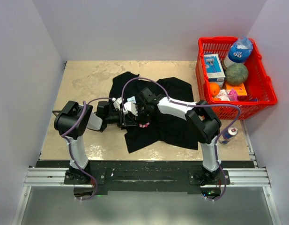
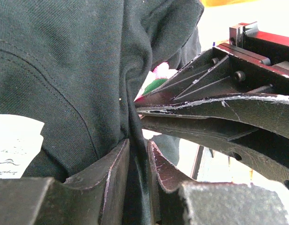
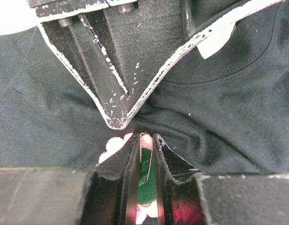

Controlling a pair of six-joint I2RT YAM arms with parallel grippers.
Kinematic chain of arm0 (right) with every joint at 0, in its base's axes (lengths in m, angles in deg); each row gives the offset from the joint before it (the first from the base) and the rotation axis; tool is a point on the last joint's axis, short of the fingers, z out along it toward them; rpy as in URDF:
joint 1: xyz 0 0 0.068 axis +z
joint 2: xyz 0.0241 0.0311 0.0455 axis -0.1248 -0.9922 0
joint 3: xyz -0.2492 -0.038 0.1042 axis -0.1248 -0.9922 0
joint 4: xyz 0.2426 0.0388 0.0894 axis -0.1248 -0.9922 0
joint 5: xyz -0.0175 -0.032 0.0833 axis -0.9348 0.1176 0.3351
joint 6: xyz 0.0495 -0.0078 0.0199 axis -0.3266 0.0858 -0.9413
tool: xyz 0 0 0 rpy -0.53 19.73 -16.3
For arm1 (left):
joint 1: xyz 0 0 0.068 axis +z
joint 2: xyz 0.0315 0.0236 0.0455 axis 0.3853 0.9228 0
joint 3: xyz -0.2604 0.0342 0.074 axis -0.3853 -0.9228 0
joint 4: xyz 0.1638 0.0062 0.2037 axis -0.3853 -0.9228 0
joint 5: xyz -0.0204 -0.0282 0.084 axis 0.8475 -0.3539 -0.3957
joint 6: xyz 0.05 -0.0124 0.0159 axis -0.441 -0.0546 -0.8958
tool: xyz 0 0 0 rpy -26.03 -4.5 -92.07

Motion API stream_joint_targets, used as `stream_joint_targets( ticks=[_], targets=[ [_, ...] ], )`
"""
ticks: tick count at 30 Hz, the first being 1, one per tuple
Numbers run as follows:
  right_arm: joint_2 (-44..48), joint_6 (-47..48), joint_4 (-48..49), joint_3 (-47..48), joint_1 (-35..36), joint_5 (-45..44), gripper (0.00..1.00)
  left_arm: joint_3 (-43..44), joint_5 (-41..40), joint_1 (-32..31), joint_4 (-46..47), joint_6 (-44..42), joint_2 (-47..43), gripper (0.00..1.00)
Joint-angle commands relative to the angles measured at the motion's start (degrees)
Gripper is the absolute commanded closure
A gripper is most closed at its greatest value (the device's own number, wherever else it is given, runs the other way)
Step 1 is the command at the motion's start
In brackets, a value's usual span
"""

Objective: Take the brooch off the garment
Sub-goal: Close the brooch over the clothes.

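Left tool (image 2: 138,149) is pinching a fold of the black shirt (image 1: 174,127), anchoring the cloth | right tool (image 3: 144,139) is gripping the brooch (image 3: 147,182) just beside it, at the shirt's near middle on the desk (image 1: 88,79) | pull-off is probably pending

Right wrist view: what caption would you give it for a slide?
Right gripper pinches the brooch while the left gripper grips the black garment close by.

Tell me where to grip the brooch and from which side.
Pinch the brooch edge-on across its thin body, along the pin, as the right gripper does. Come from the side opposite the left gripper, which pinches the shirt fold just beside it: that fold seems to lift the brooch off the fabric, leaving its sides free there.
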Motion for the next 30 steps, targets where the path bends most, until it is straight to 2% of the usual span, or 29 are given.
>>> stream_joint_targets(
  ticks=[1, 10, 18, 27, 30],
  targets=[
    [1.3, 0.0, -5.5, -2.2, -0.2, -2.7, 0.76, -1.5, -5.2, 0.1, -8.3, -4.3, 3.0, 0.71],
    [9.0, -1.5, 0.1, -8.2, -0.8, -7.5, 0.66, -1.3, -5.2, 0.1, -8.2, -4.2, 3.0, 0.71],
    [9.3, -1.5, 0.0, -8.8, -1.0, -8.5, 0.66, -1.2, -5.2, 0.1, -8.4, -4.2, 3.0, 0.70],
    [17.7, -0.8, 5.4, -13.1, -2.3, -3.1, 0.55, -0.9, -5.2, 0.1, -8.4, -4.3, 3.4, 0.70],
    [18.8, -0.9, 4.9, -13.6, -2.7, -2.1, 0.55, -0.9, -5.1, 0.1, -8.5, -4.3, 3.4, 0.71]
  ],
)
